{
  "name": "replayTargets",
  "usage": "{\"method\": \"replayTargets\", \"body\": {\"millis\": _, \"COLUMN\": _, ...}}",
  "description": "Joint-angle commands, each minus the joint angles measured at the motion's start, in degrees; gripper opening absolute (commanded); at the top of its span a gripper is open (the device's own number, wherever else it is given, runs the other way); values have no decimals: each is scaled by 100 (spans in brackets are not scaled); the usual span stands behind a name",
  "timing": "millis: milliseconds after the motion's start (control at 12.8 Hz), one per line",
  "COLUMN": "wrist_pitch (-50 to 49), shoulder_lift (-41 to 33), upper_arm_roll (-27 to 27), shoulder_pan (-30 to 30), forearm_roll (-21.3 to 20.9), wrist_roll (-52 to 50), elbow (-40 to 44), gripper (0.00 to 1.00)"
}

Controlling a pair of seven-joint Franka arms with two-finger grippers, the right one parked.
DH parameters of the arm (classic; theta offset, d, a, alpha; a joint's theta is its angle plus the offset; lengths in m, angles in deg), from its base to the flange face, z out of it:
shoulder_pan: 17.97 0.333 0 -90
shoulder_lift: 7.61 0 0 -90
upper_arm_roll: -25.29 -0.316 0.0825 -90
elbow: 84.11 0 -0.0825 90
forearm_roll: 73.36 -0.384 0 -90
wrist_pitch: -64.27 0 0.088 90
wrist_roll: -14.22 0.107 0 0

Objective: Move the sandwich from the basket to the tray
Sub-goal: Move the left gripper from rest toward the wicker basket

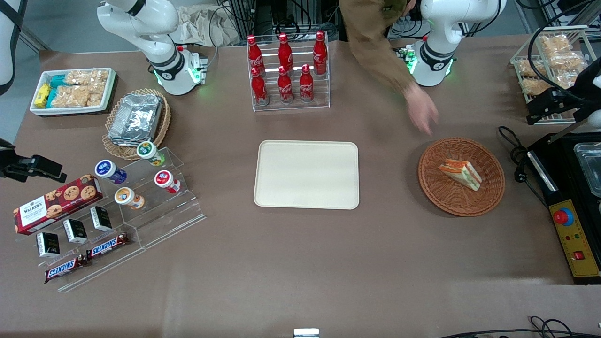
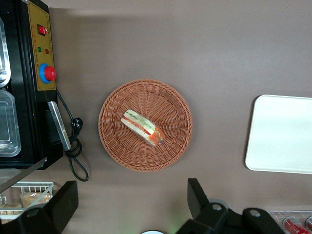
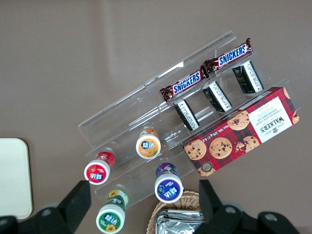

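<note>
The task had not begun in any visible respect: the sandwich (image 2: 142, 127) lay inside the basket (image 2: 109, 141), roughly at its centre, and the tray (image 1: 306, 174) carried nothing. The hand (image 2: 131, 207) hung well above the tabletop (image 1: 300, 263), near the basket and clear of its rim, its two dark fingers (image 2: 197, 197) spread wide and grasping nothing. Descent, grasp, lift, transfer and release all remained to be done, in my judgement. The sandwich was a triangular wedge of white bread with orange-red and green filling layers, soft in appearance. The basket was round, shallow, reddish-brown woven wicker with a ribbed texture. The tray was a flat cream rectangle with rounded corners and a low rim, smooth-surfaced, lying apart from the basket toward the parked arm's end. A person's arm (image 1: 422, 110) reached over the tabletop near the basket.
</note>
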State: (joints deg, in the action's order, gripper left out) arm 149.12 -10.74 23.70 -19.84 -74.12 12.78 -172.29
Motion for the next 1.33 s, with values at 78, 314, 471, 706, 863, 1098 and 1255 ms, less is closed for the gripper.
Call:
{"method": "replayTargets", "body": {"millis": 78, "wrist_pitch": -135, "shoulder_lift": 102, "upper_arm_roll": 18, "shoulder_pan": 29, "forearm_roll": 32, "wrist_roll": -85, "elbow": 205, "gripper": 100}}
{"method": "replayTargets", "body": {"millis": 314, "wrist_pitch": -170, "shoulder_lift": 76, "upper_arm_roll": 9, "shoulder_pan": 29, "forearm_roll": 110, "wrist_roll": -974, "elbow": 4, "gripper": 100}}
{"method": "replayTargets", "body": {"millis": 471, "wrist_pitch": -65, "shoulder_lift": 49, "upper_arm_roll": -44, "shoulder_pan": 29, "forearm_roll": 417, "wrist_roll": -3166, "elbow": -295, "gripper": 100}}
{"method": "replayTargets", "body": {"millis": 706, "wrist_pitch": 609, "shoulder_lift": -195, "upper_arm_roll": -53, "shoulder_pan": 11, "forearm_roll": 340, "wrist_roll": -4611, "elbow": -1240, "gripper": 100}}
{"method": "replayTargets", "body": {"millis": 863, "wrist_pitch": 1714, "shoulder_lift": -625, "upper_arm_roll": -70, "shoulder_pan": 20, "forearm_roll": 340, "wrist_roll": -4777, "elbow": -2469, "gripper": 100}}
{"method": "replayTargets", "body": {"millis": 1098, "wrist_pitch": 3402, "shoulder_lift": -760, "upper_arm_roll": -158, "shoulder_pan": 38, "forearm_roll": 252, "wrist_roll": -5375, "elbow": -3843, "gripper": 100}}
{"method": "replayTargets", "body": {"millis": 1255, "wrist_pitch": 4124, "shoulder_lift": -602, "upper_arm_roll": -167, "shoulder_pan": 38, "forearm_roll": 112, "wrist_roll": -5402, "elbow": -4371, "gripper": 100}}
